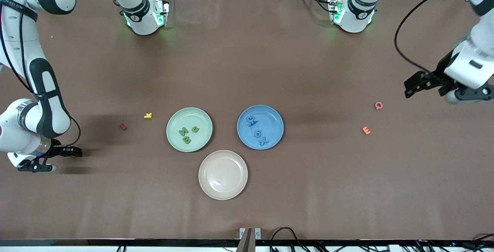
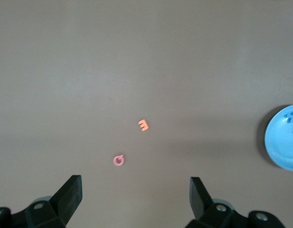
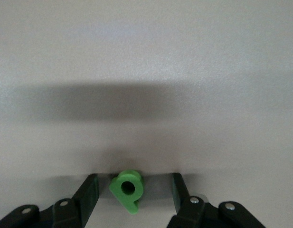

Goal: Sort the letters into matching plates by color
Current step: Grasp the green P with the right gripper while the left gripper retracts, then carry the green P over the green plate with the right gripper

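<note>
My right gripper point(image 1: 58, 159) is low at the table toward the right arm's end. In the right wrist view it point(image 3: 134, 183) is open, with a green letter point(image 3: 127, 189) lying between its fingers and a gap on each side. That letter is hidden in the front view. The pale green plate point(image 1: 181, 119) holds three green letters point(image 1: 187, 133). The blue plate point(image 1: 274, 122) beside it holds blue letters point(image 1: 257, 133). My left gripper point(image 1: 415, 86) is open and empty, up over the table at the left arm's end; it also shows in the left wrist view point(image 2: 137, 194).
A beige-pink plate point(image 1: 223, 174) lies nearer the front camera than the two plates. A yellow letter point(image 1: 148, 115) and a red letter point(image 1: 123, 126) lie between the green plate and my right gripper. An orange E point(image 1: 366, 130) and a pink-red letter point(image 1: 378, 105) lie near my left gripper.
</note>
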Robot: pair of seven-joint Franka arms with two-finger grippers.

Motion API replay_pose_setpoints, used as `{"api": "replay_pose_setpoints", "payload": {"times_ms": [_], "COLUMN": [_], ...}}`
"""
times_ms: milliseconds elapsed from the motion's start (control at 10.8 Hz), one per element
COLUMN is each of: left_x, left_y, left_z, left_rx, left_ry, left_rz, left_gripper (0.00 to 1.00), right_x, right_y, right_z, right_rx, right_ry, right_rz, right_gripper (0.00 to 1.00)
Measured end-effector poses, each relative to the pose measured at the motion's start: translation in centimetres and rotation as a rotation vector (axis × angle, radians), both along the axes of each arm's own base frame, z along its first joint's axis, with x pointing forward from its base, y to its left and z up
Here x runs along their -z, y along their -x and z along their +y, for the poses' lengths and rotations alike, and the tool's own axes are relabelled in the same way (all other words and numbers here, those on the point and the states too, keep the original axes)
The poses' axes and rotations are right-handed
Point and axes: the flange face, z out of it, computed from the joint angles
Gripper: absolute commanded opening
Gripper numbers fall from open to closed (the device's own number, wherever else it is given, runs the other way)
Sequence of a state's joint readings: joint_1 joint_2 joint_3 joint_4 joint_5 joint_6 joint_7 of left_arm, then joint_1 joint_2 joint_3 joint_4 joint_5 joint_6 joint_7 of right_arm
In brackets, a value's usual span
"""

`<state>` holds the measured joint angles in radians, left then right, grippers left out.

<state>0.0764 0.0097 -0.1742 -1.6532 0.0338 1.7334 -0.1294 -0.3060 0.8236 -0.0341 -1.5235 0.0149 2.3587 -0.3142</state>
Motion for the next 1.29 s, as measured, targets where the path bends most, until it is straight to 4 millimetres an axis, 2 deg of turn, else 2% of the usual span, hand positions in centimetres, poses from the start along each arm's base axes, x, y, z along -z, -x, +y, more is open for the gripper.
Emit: {"api": "replay_pose_setpoints", "payload": {"times_ms": [184, 277, 461, 553, 738, 1015, 1291], "left_x": [-2.1, -2.8, -3.8, -4.1, -4.2, -3.9, -3.1], "left_y": [2.2, 2.9, 3.0, 2.7, 2.5, 2.2, 1.6], "left_z": [1.7, 1.7, 1.5, 1.9, 2.3, 2.2, 2.1], "left_rx": [0.041, 0.047, 0.045, 0.037, 0.031, 0.033, 0.031], "left_ry": [-0.009, -0.002, 0.038, 0.045, 0.049, 0.062, 0.084], "left_rz": [0.037, 0.048, 0.059, 0.059, 0.062, 0.069, 0.076], "left_gripper": [1.00, 1.00, 1.00, 1.00, 1.00, 1.00, 1.00], "right_x": [-0.1, -0.1, -0.2, -0.2, -0.2, -0.6, -0.6], "right_y": [0.3, 0.3, 0.4, 0.4, 0.4, 0.3, 0.4], "right_z": [0.2, 0.3, 0.4, 0.4, 0.5, 0.9, 0.9], "right_rx": [-0.002, -0.009, -0.024, -0.028, -0.032, -0.053, -0.056], "right_ry": [-0.002, -0.002, -0.002, -0.001, -0.002, 0.007, 0.008], "right_rz": [0.001, 0.000, -0.002, -0.004, -0.006, -0.006, -0.007], "right_gripper": [0.62, 0.62, 0.59, 0.55, 0.38, 0.28, 0.23]}}
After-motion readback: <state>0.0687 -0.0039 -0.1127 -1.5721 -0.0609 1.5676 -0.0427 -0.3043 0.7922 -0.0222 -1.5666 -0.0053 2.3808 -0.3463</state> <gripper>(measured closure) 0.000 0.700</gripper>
